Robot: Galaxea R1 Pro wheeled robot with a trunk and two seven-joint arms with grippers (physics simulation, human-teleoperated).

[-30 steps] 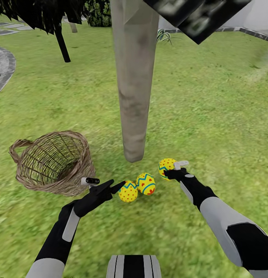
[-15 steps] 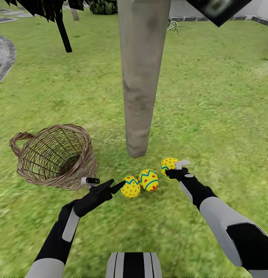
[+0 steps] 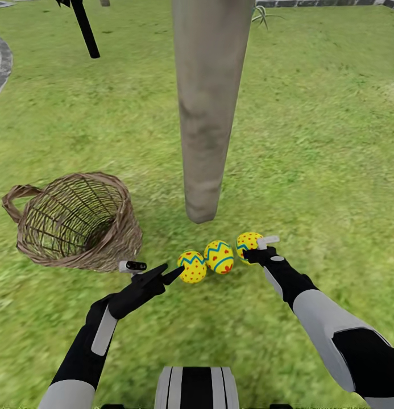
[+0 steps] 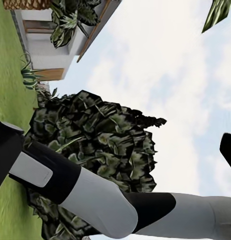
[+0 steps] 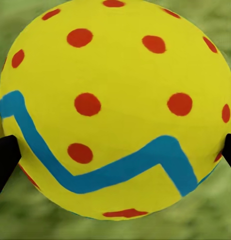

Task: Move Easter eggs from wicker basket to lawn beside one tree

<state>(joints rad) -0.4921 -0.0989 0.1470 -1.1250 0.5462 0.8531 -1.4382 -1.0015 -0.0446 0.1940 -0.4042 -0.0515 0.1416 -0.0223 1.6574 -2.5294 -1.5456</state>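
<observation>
Since a second ago the camera has tilted down; both arms and the held egg moved down with it. Head view: two eggs (image 3: 219,257) lie on the lawn (image 3: 310,170) at the tree (image 3: 208,113), beside the empty wicker basket (image 3: 71,221); left hand (image 3: 162,274) is released. Right wrist view: the right hand (image 5: 115,152) grasps the rightmost egg (image 5: 115,110).

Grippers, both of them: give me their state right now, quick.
Left gripper: open, holding nothing, beside the nearest egg.
Right gripper: closed on the third Easter egg, its fingertips at the egg's sides.
</observation>
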